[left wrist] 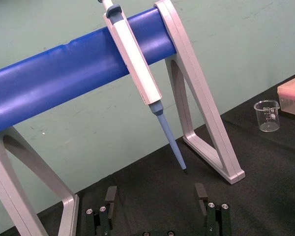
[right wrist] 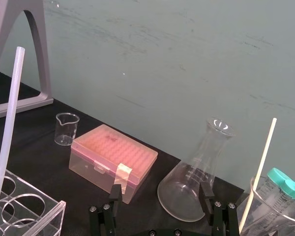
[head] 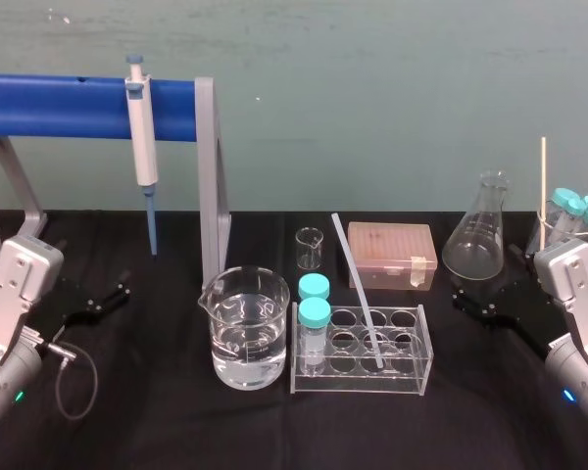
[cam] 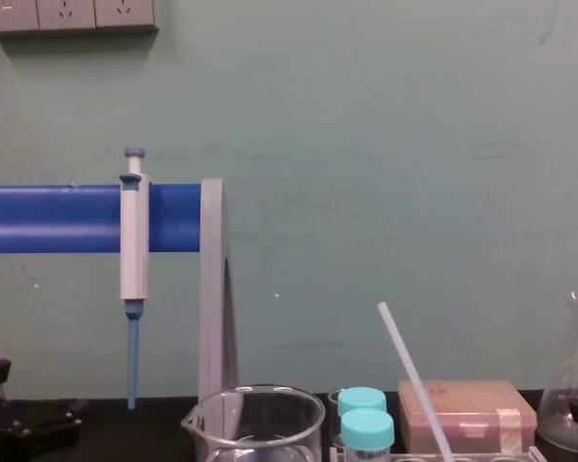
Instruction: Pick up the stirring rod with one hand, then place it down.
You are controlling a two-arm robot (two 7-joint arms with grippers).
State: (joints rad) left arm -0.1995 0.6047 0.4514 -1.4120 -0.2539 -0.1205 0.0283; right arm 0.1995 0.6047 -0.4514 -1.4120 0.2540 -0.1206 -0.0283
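Observation:
The stirring rod is a thin translucent white rod. It leans to the left in a hole of the clear tube rack at the table's middle, and also shows in the right wrist view and the chest view. My right gripper rests low at the table's right, open and holding nothing, well to the right of the rod; its fingers point toward the flask. My left gripper sits open at the far left, with its fingers under the pipette stand.
A white-and-blue pipette hangs on the blue stand bar. A water beaker, two teal-capped vials, a small beaker, a pink tip box and a conical flask surround the rack. A beaker with tubes and a wooden stick stands far right.

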